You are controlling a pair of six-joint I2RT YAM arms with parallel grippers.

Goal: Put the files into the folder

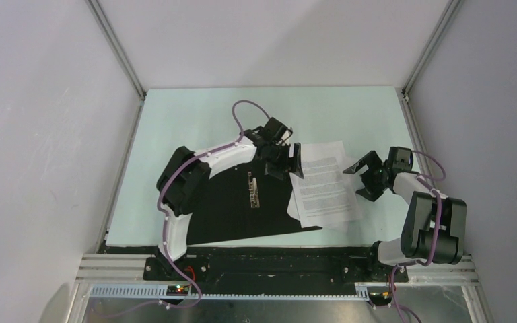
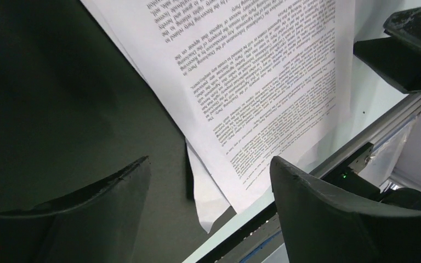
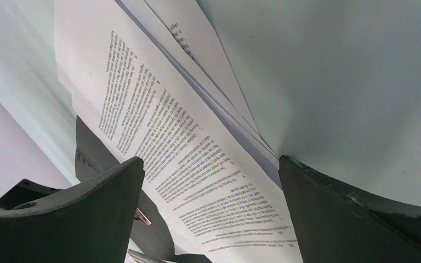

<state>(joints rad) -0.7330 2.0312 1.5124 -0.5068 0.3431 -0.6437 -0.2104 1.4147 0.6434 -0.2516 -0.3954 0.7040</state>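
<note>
White printed paper sheets (image 1: pixel 324 188), fanned loose, overhang right edge of flat black open folder (image 1: pixel 235 212) onto pale desk (image 1: pixel 195 114). Left end effector (image 1: pixel 288 165), right end effector (image 1: pixel 362 179): both spread, empty. Risk: uneven push scatters or buckles sheets.

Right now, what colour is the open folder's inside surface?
The folder is black inside; the top external view shows it best.

Top: looks down from high at 6 o'clock. Wrists: sit close, low-angle, overlap with top on files (image 1: pixel 324 187).
</note>
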